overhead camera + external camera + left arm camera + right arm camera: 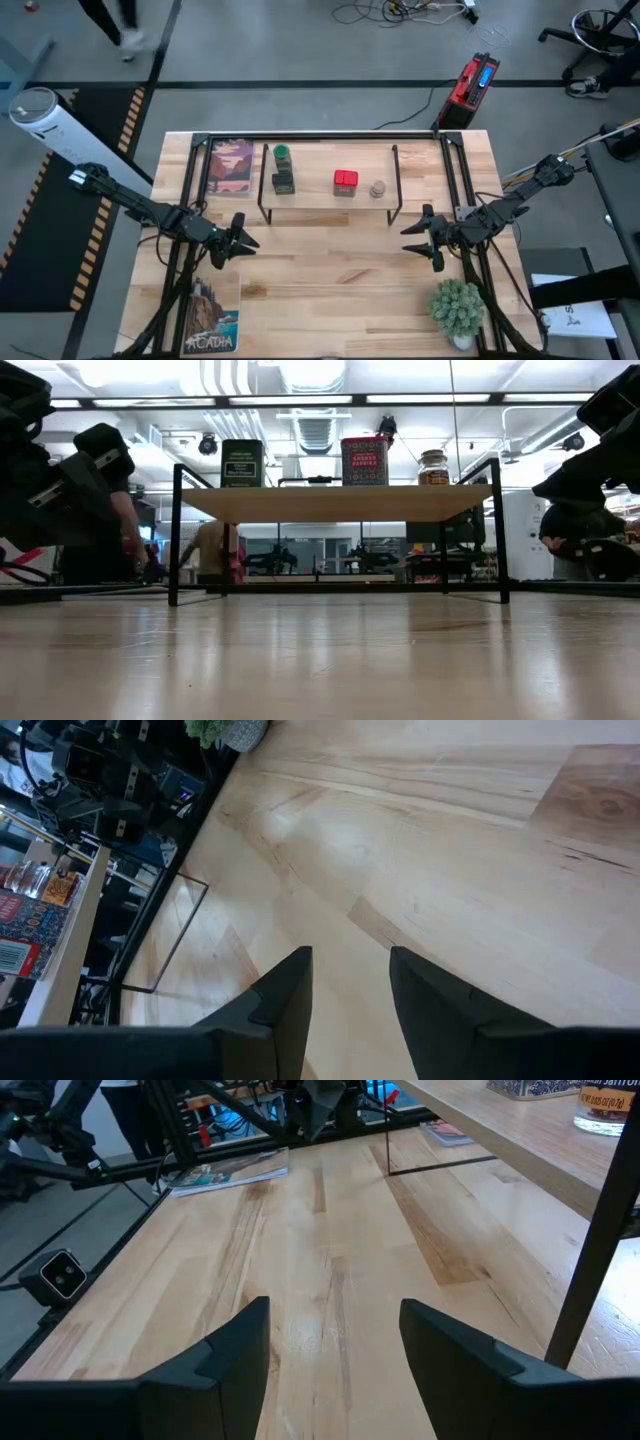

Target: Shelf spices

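The shelf (330, 200) stands on thin black legs at the table's far middle. On its board sit the green-lidded jar (281, 154), the dark olive tin (284, 182) just nearer, the red tin (346, 181) and the tiny round jar (377, 188). The low view shows the olive tin (241, 463), red tin (364, 461) and small jar (433, 467) upright on the board (340, 502); the green-lidded jar is hidden there. My left gripper (244, 242) hovers open near the shelf's left leg. My right gripper (412, 240) hovers open near its right leg. Both hold nothing.
One flat picture book (232, 165) lies left of the shelf, and another (213, 315) at the table's near left corner. A green potted plant (458, 308) stands at the near right. Bare tabletop (330, 280) stretches between the two grippers.
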